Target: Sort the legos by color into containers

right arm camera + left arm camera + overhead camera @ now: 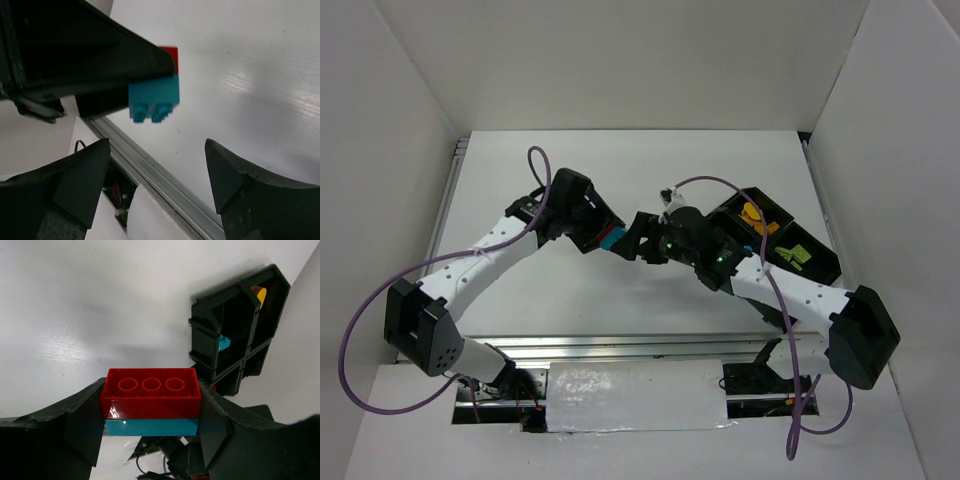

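My left gripper (150, 412) is shut on a red lego (150, 392) stacked on a cyan lego (150, 426), held above the table; the pair shows in the top view (611, 238). My right gripper (642, 240) is open and empty, just right of that stack. In the right wrist view the cyan lego (153, 97) hangs a little beyond my right gripper (157, 145), with a red corner (170, 53) behind it. The black tray (832, 262) stands at the right, holding an orange lego (752, 215) and green legos (796, 255). The left wrist view shows a cyan lego (224, 343) in one compartment.
The tray (235, 286) lies beyond the held stack in the left wrist view, with an orange lego (258, 294) in its far compartment. A metal rail (150, 165) runs along the table's near edge. White walls enclose the table on three sides.
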You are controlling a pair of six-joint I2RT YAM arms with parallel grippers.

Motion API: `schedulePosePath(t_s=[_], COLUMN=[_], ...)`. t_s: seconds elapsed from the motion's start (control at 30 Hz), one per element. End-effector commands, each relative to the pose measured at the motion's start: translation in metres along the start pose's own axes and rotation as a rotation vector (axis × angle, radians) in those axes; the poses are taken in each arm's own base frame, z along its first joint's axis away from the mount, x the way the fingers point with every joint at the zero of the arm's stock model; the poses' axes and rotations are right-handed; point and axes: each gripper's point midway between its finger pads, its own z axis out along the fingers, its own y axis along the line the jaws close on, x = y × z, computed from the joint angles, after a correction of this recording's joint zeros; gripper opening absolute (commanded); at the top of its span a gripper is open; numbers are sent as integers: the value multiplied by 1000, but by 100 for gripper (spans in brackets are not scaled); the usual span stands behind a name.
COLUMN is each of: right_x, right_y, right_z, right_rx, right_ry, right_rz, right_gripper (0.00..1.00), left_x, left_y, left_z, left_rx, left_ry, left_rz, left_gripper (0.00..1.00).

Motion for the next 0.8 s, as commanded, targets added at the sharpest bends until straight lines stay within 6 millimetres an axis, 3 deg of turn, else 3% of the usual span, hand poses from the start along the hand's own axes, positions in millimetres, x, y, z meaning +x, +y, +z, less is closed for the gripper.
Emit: schedulePosePath(t_s=[0.0,0.13,0.23,0.33,0.37,0.4,0.63,0.73,0.77], right_x=[-30,-35,-43,-47,-45,-45,-8,20,20], right_y=[32,37,31,29,28,30,40,18,11], right_z=[10,24,31,35,36,35,15,4,0], right_rx=[-65,-63,-17,-1,-1,-12,-201,-232,-239], right_ry=[-107,-124,-156,-170,-165,-164,-63,21,26], right_rz=[-8,-1,10,10,8,7,-139,-190,-194], right_gripper=[83,80,71,42,26,2,0,0,0], left_x=[8,12,14,13,12,11,-16,-35,-38], left_y=[-15,-17,-18,-15,-14,-13,-9,0,2], left_z=[-14,-19,-22,-25,-26,-26,-37,-45,-48], left_rx=[72,99,107,106,103,103,78,52,49], left_ry=[25,42,48,43,34,33,-36,-91,-99], left_rz=[-2,3,8,6,5,5,52,71,77], left_gripper=[0,0,0,0,0,0,0,0,0])
